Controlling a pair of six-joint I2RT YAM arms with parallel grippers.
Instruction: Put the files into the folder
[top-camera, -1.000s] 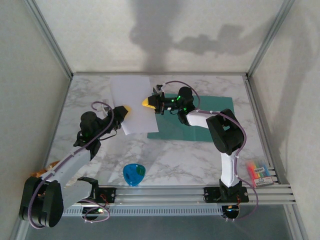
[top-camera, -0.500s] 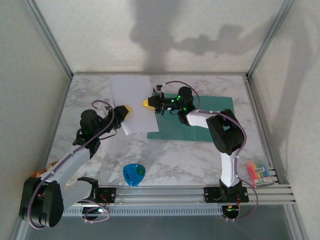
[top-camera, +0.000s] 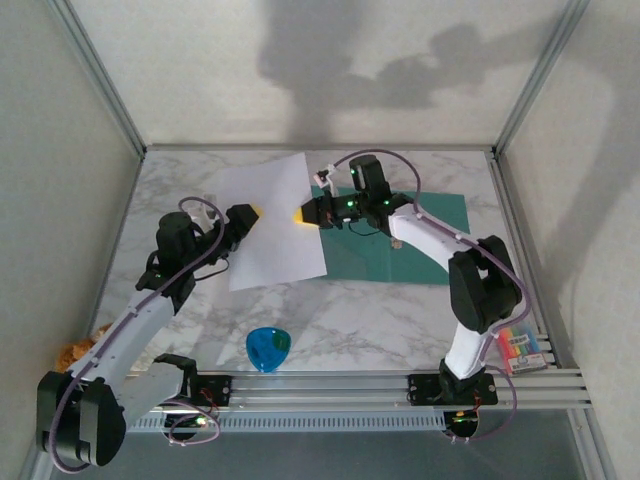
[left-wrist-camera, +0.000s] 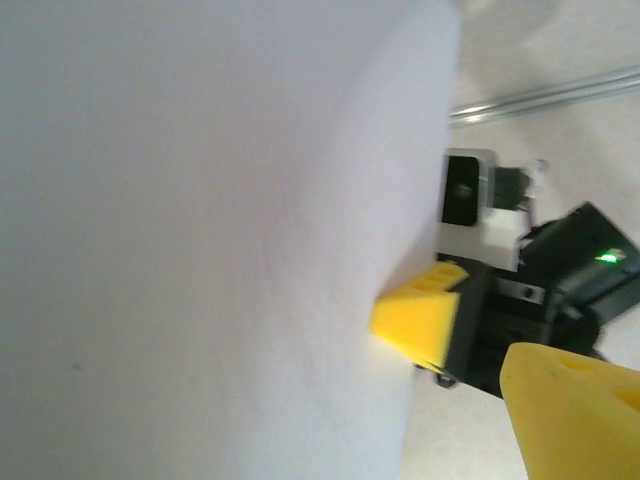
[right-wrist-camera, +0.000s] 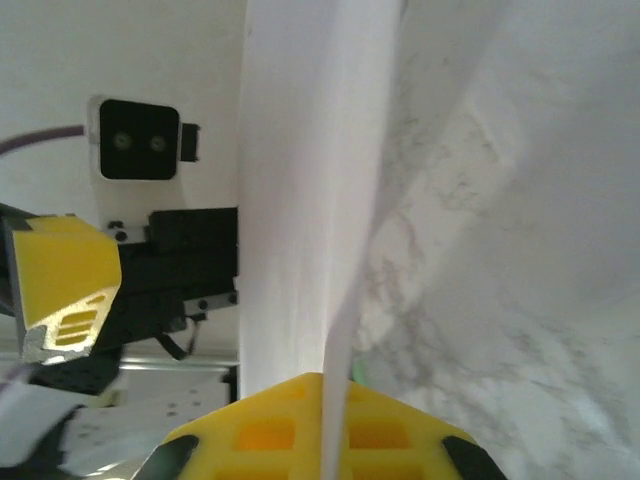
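1. The files (top-camera: 270, 240) are up off the table as a tilted white sheet, just left of the folder (top-camera: 360, 262). From above, their right edge overlaps the folder's left edge.
2. The right claw (top-camera: 303, 215) is clamped on that right edge. Its wrist view shows the paper running between the closed yellow fingertips.
3. The left claw (top-camera: 250, 213) hovers at the sheet's face with its jaws apart, gripping nothing. Its own wrist view shows one yellow finger far off to the side, so the other is probably hidden by the paper.
4. The folder lies flat on the marble table (top-camera: 400, 310), teal side up, partly under the right arm. It looks open.
5. The step in hand, as I judge it, is carrying the files across to the folder in the right claw alone.
6. The next move calls for the files to be brought over the open folder, likely by the right claw. The sheet can then slide in flat without creasing.
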